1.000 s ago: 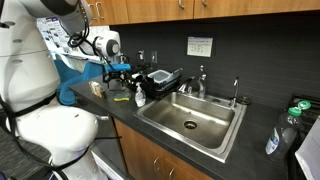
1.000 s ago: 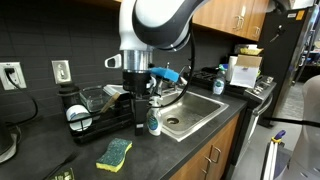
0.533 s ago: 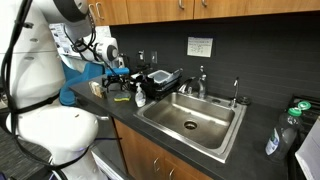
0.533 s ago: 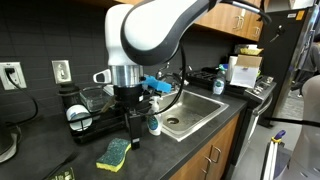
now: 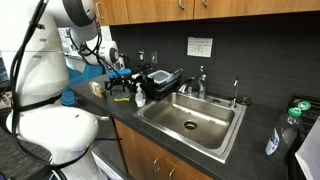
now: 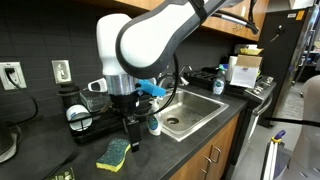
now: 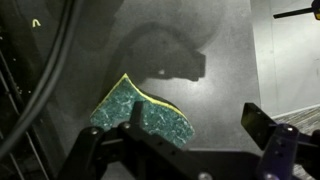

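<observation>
Wrist view shows my gripper (image 7: 185, 150) spread wide, with nothing between its fingers (image 7: 262, 132). The sponge (image 7: 140, 112), green on top with a yellow edge, lies flat on the dark counter (image 7: 230, 60), a little to one side of the gap. In an exterior view the sponge (image 6: 114, 153) is near the counter's front edge, in front of the dish rack (image 6: 82, 118), and I hover close above it. I judge this is the approach step, before any grasp. The next move calls for centring the jaws over the sponge, then lowering until one finger stands on each side, without pushing it away.
</observation>
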Controlling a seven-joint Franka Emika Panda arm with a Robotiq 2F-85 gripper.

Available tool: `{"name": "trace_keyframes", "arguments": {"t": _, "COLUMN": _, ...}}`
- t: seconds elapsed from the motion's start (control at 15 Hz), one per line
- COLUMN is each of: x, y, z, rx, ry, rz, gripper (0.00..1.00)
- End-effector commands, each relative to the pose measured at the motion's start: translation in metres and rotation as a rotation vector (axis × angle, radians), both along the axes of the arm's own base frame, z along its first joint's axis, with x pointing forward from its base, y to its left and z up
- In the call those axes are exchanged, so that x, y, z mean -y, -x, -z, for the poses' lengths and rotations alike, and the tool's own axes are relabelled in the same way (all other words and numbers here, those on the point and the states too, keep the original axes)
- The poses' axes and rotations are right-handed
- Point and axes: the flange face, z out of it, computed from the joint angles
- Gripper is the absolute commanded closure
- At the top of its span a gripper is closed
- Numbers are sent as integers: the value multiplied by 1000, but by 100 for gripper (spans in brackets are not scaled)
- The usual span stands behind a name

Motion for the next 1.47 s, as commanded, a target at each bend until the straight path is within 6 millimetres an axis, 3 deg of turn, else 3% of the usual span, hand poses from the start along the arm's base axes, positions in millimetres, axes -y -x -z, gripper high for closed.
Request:
{"name": "trace_keyframes", "arguments": {"t": 0.0, "x": -5, "y": -7, "z": 7, "rx": 6, "ry": 27, "rz": -56, "gripper": 0}}
{"name": "trace_keyframes", "arguments": {"t": 0.6, "x": -2, "y": -23, "z": 21, "rx": 61, "ry": 97, "rz": -108, "gripper": 0}}
{"name": "trace_keyframes", "arguments": {"t": 1.4, "x": -21, "y": -41, "z": 33, "rx": 128, "ry": 66, "rz": -26, "gripper": 0}}
